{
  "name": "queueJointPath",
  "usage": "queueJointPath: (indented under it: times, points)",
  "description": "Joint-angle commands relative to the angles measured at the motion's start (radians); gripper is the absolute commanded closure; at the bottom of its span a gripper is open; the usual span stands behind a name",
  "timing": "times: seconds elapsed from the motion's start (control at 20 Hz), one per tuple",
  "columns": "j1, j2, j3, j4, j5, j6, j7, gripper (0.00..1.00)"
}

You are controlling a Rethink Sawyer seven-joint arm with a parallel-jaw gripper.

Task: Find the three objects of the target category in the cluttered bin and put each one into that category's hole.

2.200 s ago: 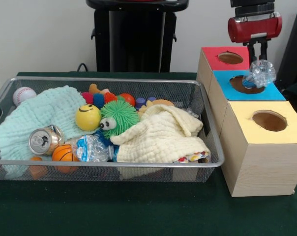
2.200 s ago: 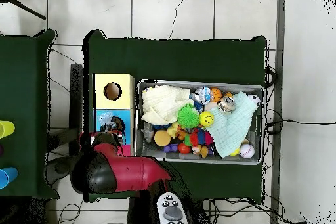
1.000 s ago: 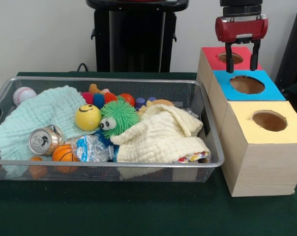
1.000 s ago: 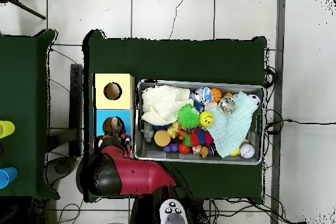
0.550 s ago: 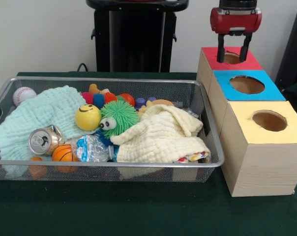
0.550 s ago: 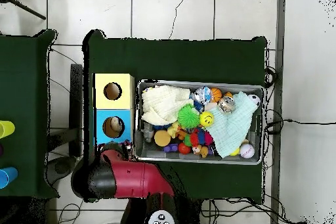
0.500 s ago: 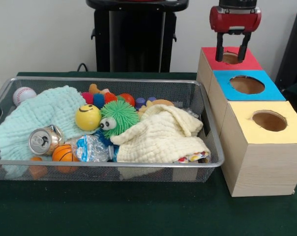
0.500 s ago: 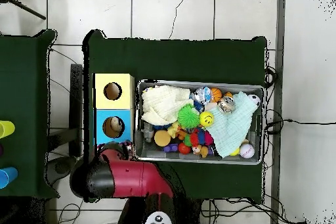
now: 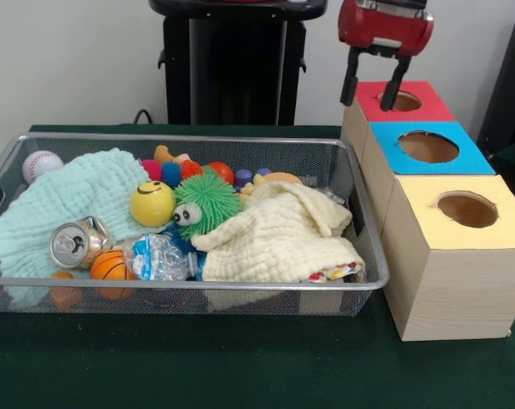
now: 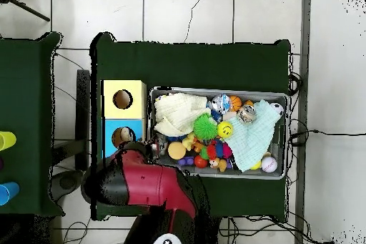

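Nearest me on the worktop [image 9: 240,366], the bin [image 9: 181,294] holds a crushed bottle [image 9: 159,257] at its near edge, left of the yellow cloth [image 9: 279,239], beside a can [image 9: 74,243]. To the right, the yellow box [image 9: 458,256] is nearest, then the blue box [image 9: 428,153], then the red box [image 9: 398,100]. My gripper [image 9: 373,85] hangs above the red box's left edge, jaws released and empty.

Even, soft light from above fills the front view, bright on the pale wall [image 9: 70,68]. The bin [image 9: 240,281] casts a faint shadow on the dark surface [image 9: 198,366]. The can [image 9: 72,244] shows a small glint. The holes in the boxes [image 9: 449,247] are dark inside. In the overhead view the floor [image 10: 214,12] is bright, the surface dark
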Motion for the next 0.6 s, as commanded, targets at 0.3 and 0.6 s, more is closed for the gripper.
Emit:
queueJointPath:
  times: [0.3,0.6]
  points:
    - [-0.165,0.079,0.073,-0.038,-0.050,-0.061,0.089,0.00]
    - [-0.253,0.113,0.138,-0.050,-0.080,-0.113,0.066,0.00]
